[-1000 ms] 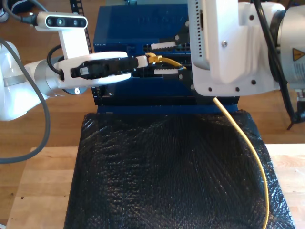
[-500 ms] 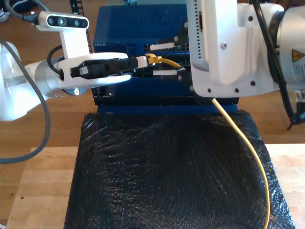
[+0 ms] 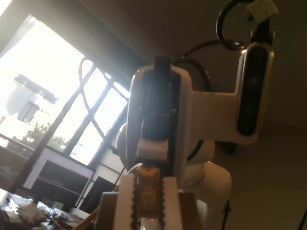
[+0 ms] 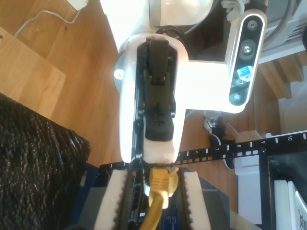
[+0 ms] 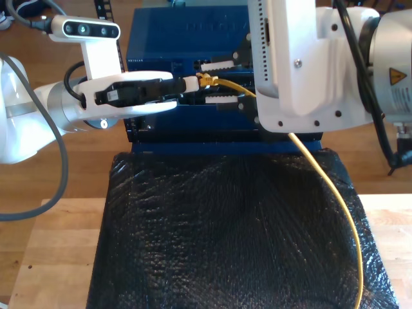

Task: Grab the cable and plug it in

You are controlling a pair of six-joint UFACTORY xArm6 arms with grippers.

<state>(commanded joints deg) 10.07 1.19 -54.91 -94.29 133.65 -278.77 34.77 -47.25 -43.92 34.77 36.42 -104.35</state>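
The yellow cable [image 5: 341, 206] runs up from the exterior view's lower right and passes under the big arm there. Its yellow-booted plug [image 5: 206, 79] hangs in front of the blue network switch [image 5: 187, 29]. My first gripper [image 5: 193, 82], on the arm at the exterior view's left, is shut on the plug [image 3: 147, 187]. My second gripper [image 5: 208, 83] reaches in from the exterior view's right. It is open, with its serrated fingers [image 4: 115, 201] either side of the plug [image 4: 160, 184] and a gap on both sides. I cannot tell whether the plug sits in a port.
Black bubble wrap [image 5: 225, 238] covers the wooden table [image 5: 58, 251] in front of the switch. A perforated rack rail [image 4: 249, 143] stands beside the switch. Thick black arm cables [image 5: 360, 51] hang at the exterior view's right. The two grippers meet tip to tip.
The arm at the exterior view's right has shifted slightly to that view's left. The first gripper and the plug have stayed in place.
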